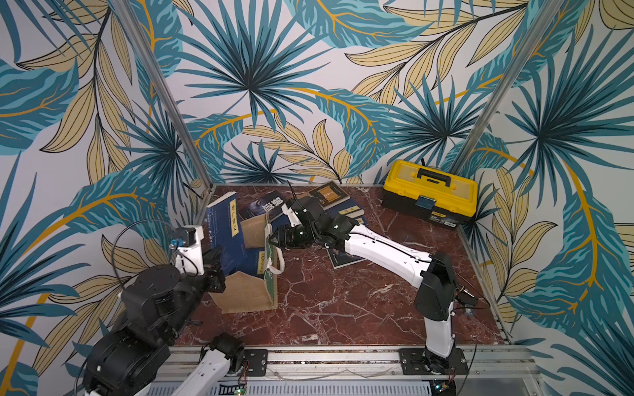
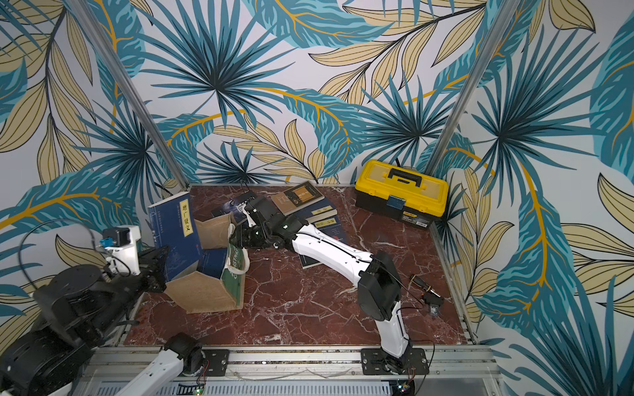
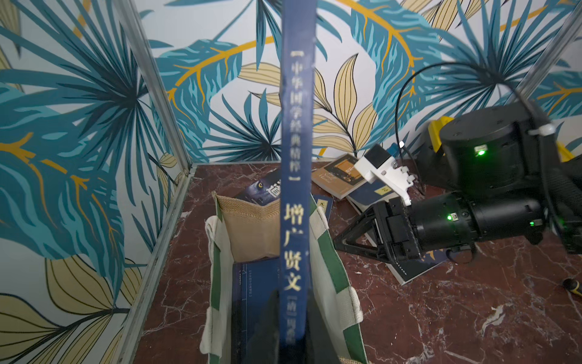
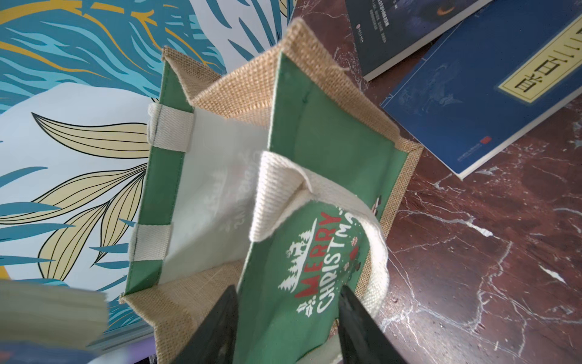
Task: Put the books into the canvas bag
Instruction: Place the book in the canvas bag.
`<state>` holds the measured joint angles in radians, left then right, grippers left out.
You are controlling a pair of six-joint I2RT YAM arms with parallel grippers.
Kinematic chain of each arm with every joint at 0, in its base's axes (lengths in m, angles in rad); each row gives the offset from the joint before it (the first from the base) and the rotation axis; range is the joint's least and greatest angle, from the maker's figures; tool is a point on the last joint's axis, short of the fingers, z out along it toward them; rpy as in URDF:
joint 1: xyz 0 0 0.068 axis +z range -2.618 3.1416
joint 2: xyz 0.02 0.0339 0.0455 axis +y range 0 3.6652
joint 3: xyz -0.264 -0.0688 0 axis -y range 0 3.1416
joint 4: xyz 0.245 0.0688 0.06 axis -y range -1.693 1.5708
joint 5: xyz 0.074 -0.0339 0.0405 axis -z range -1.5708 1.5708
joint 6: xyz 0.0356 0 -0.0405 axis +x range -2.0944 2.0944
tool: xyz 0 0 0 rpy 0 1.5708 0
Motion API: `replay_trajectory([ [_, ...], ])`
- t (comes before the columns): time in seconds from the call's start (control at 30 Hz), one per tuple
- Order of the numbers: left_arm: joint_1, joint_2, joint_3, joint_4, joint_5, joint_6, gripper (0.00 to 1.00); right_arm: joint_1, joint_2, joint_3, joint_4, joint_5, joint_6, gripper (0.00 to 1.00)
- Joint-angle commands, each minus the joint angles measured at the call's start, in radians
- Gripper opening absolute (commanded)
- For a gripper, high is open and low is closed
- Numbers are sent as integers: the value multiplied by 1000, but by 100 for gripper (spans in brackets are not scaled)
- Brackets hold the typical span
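Observation:
The canvas bag (image 1: 247, 291) (image 2: 206, 295) stands open at the table's left side, with a navy book (image 3: 252, 283) lying inside it. My left gripper (image 1: 218, 265) (image 3: 291, 294) is shut on the lower spine of another navy book (image 1: 223, 226) (image 3: 296, 126), held upright over the bag's mouth. My right gripper (image 1: 274, 238) (image 4: 287, 288) is open, its fingers straddling the bag's green printed wall (image 4: 315, 126), one inside and one outside. More books lie behind the bag: a tan-brown one (image 1: 329, 193), navy ones with yellow labels (image 4: 488, 104) and a dark one (image 1: 339, 260) under the right arm.
A yellow-and-black toolbox (image 1: 430, 192) (image 2: 401, 192) sits at the back right corner. A small screwdriver (image 2: 429, 295) lies near the right edge. The bag stands close to the left wall and its aluminium post (image 3: 163, 126).

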<state>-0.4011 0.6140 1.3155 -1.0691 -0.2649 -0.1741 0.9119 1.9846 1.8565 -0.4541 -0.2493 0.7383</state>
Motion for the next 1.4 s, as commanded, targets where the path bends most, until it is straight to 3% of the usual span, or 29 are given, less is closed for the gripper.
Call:
replay_trajectory([
  [0.0,0,50,-40,30,13,31,0,7,-12,3,-30,36,-25,52],
  [0.5,0,102,-168,25,57,-11,0,42,87,87,-42,-13,-12,52],
  [0.9,7,225,-55,-138,147,-47,0,47,46,48,-54,78,-33,2],
  [1.07,11,259,-23,-155,247,-78,0,47,-29,-38,-7,154,-29,0],
  [1.37,47,342,4,-225,349,-103,0,47,-53,-100,36,129,-34,0],
])
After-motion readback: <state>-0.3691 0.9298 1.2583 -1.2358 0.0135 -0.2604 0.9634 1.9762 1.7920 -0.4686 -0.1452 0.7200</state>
